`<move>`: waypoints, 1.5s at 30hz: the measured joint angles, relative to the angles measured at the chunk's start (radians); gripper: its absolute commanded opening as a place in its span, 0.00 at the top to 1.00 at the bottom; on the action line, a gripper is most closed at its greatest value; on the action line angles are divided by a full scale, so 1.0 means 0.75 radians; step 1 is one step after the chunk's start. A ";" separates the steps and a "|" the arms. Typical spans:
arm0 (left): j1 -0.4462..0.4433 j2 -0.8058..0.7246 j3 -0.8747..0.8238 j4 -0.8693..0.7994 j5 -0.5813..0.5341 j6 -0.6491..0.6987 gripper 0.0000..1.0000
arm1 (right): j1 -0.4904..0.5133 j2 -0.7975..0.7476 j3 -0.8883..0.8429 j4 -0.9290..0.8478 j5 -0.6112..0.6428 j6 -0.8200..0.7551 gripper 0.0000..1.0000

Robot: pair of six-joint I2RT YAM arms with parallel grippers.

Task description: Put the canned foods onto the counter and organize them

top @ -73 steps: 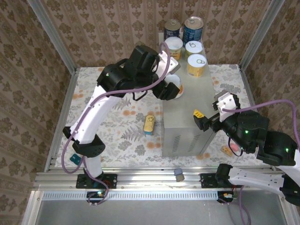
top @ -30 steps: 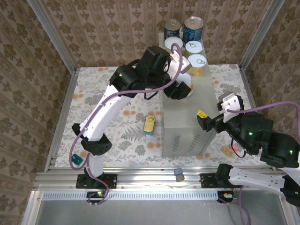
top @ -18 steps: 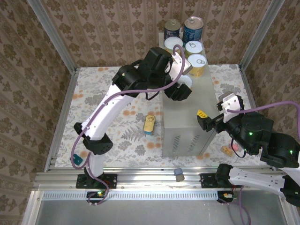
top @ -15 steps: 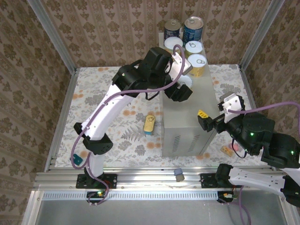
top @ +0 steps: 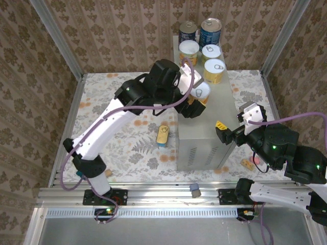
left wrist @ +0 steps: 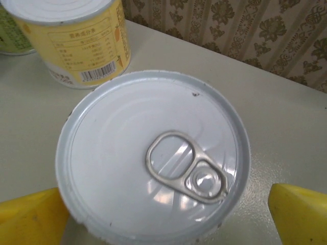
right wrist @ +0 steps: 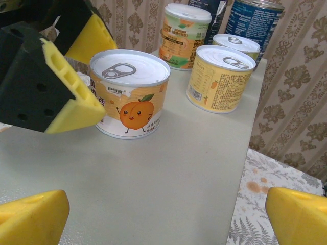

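The counter (top: 209,127) is a tall grey box with several canned foods on top. Two dark-blue cans (top: 210,30) stand at the back, with yellow-labelled cans (top: 214,70) in front of them. An orange-labelled can (top: 201,92) stands upright nearest the front. My left gripper (top: 192,102) is open just over and beside it; its yellow fingertips (left wrist: 299,214) flank the pull-tab lid (left wrist: 153,158) without touching. A flat gold tin (top: 163,135) lies on the cloth left of the counter. My right gripper (top: 225,131) is open at the counter's right edge, facing the orange-labelled can (right wrist: 130,92).
A small wooden mallet (top: 249,163) lies on the cloth right of the counter. A teal block (top: 80,173) sits by the left arm's base. A small grey piece (top: 194,190) rests on the front rail. The near half of the counter top (right wrist: 168,194) is bare.
My left gripper has opened and let go of the orange-labelled can, which now stands on the counter. The left gripper has shifted only slightly. The right arm has barely moved.
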 measured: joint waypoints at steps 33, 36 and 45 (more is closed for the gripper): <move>0.056 -0.134 -0.504 0.559 -0.227 -0.075 0.18 | 0.000 0.007 -0.123 0.079 0.027 0.021 0.00; 0.091 -0.134 -0.504 0.565 -0.231 -0.074 0.19 | -0.001 0.007 -0.132 0.090 0.046 0.026 0.00; 0.177 -0.085 -0.494 0.635 -0.192 -0.064 0.20 | -0.001 0.007 -0.136 0.128 0.078 0.025 0.00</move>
